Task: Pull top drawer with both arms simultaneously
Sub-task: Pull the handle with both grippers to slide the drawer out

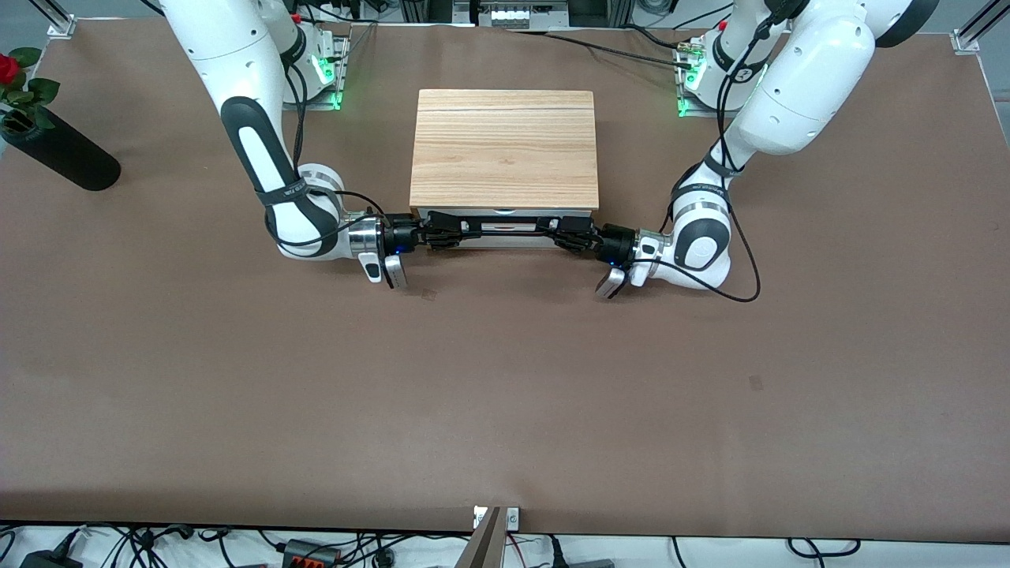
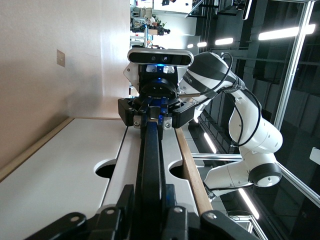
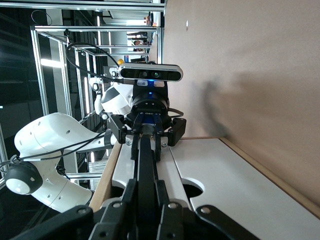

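I see the top drawer (image 1: 505,239) at the cabinet's (image 1: 505,150) front, mid-desk (image 1: 505,379). My left claw (image 1: 570,232) is closing on one end of its black bar handle (image 1: 505,229), my right claw (image 1: 443,233) clamped on the other end.

Wooden cabinet (image 1: 505,148) sits mid-table toward my base edge. Top drawer (image 1: 505,229) faces the front camera. My left gripper (image 1: 562,230) is closing on the black bar handle (image 1: 505,229) at one end, my right gripper (image 1: 447,233) clamps the other. Black vase (image 1: 59,154) with red rose (image 1: 8,69) lies near the corner at my right arm's end.
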Motion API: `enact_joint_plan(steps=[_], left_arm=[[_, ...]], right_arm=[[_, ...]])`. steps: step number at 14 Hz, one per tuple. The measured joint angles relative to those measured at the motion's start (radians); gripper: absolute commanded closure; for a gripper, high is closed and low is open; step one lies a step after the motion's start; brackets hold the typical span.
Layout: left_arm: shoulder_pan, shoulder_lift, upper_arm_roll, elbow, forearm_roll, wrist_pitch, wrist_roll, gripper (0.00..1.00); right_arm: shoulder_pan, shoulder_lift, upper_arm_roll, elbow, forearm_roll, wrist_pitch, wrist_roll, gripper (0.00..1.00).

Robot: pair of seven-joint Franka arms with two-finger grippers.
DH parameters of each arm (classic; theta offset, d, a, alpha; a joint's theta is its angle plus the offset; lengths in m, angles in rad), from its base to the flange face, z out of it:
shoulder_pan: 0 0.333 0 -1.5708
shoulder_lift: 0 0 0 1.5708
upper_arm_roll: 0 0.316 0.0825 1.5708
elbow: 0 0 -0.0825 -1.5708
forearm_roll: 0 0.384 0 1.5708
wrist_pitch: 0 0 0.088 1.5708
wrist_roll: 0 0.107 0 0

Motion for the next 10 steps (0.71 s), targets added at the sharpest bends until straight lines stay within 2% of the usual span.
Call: enact_joint_plan(steps=[10], left_arm=[[0.001, -0.003, -0.001, -0.007, -0.023, -0.004, 0.006, 0.89]], right_arm=[[-0.001, 0.001, -0.001, 0.003, 0.0, 0.003, 0.0, 0.91]])
